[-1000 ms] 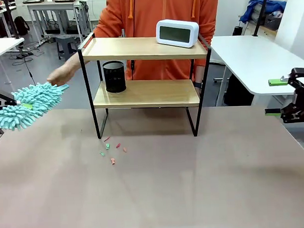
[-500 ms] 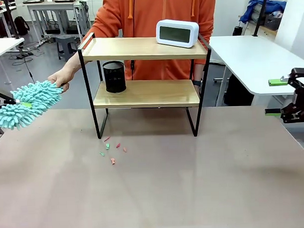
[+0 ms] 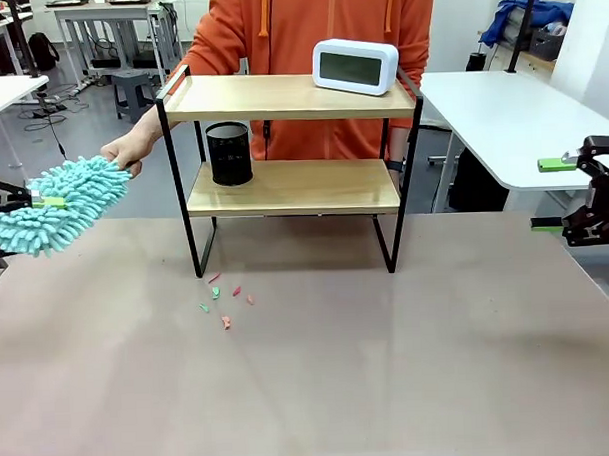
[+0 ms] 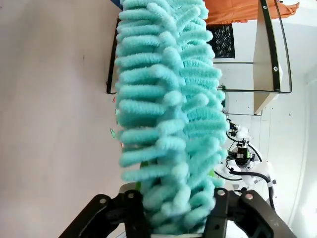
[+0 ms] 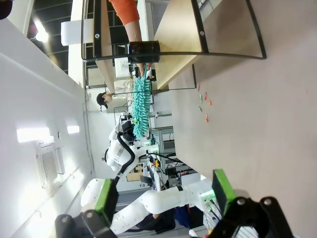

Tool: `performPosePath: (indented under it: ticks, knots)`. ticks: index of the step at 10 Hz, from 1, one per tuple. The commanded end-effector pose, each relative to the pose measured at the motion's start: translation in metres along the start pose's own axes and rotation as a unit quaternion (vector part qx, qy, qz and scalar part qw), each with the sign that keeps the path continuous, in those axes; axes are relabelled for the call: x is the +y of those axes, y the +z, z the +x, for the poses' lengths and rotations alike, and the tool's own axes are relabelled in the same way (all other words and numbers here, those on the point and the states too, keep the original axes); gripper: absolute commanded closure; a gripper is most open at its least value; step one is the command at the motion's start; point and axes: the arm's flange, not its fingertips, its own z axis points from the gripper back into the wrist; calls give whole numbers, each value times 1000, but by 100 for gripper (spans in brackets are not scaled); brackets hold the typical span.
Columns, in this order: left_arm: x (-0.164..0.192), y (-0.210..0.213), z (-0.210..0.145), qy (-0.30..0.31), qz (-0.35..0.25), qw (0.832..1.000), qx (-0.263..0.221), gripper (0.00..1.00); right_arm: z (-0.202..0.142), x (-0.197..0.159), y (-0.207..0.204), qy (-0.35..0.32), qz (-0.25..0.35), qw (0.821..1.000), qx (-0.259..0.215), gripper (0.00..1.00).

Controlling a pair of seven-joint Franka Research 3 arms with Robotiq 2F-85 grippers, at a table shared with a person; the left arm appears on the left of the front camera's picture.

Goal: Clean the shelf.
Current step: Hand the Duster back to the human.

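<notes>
The shelf (image 3: 292,168) stands at the far middle of the table (image 3: 389,365), a white digital clock (image 3: 355,66) on its top board and a black mesh cup (image 3: 229,154) on the lower board's left end. Small pink and green scraps (image 3: 225,296) lie on the table by its near left leg. At the far left, the left gripper (image 4: 173,218) has the teal chenille duster (image 3: 56,205) between its fingers; whether it pinches I cannot tell. The person's hand (image 3: 127,152) touches the duster's far tip. The right gripper (image 5: 163,198) hangs spread and empty at the right edge.
</notes>
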Motion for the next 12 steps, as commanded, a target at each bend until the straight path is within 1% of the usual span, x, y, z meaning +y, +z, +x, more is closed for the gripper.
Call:
performPosePath:
  ticks: [1,3,5,7,8,9,10,11,12]
  knots:
    - [-1,-2,-2,10,-4,1000,3,0,2,2,3,2,-2,1000,4,0]
    - [3,-7,-2,13,-8,1000,11,0,2,2,3,2,-2,1000,4,0]
    - [6,-16,-6,13,-28,999,18,0,2,2,3,2,-2,1000,4,0]
    - [-1,-40,-17,5,-94,995,25,0,2,2,3,2,-2,1000,4,0]
    - [-12,-65,-22,-6,-109,992,56,0,2,2,3,2,-2,1000,4,0]
    - [-20,-86,-24,-13,-109,990,90,0,2,2,3,2,-2,1000,4,0]
    - [-26,-103,-28,-10,-101,988,120,0,2,2,3,2,-2,1000,4,0]
    - [-27,-115,-32,-1,-82,983,162,0,2,2,3,2,-2,1000,4,0]
    - [-27,-91,-27,-3,-98,990,97,0,2,2,3,2,-2,1000,4,0]
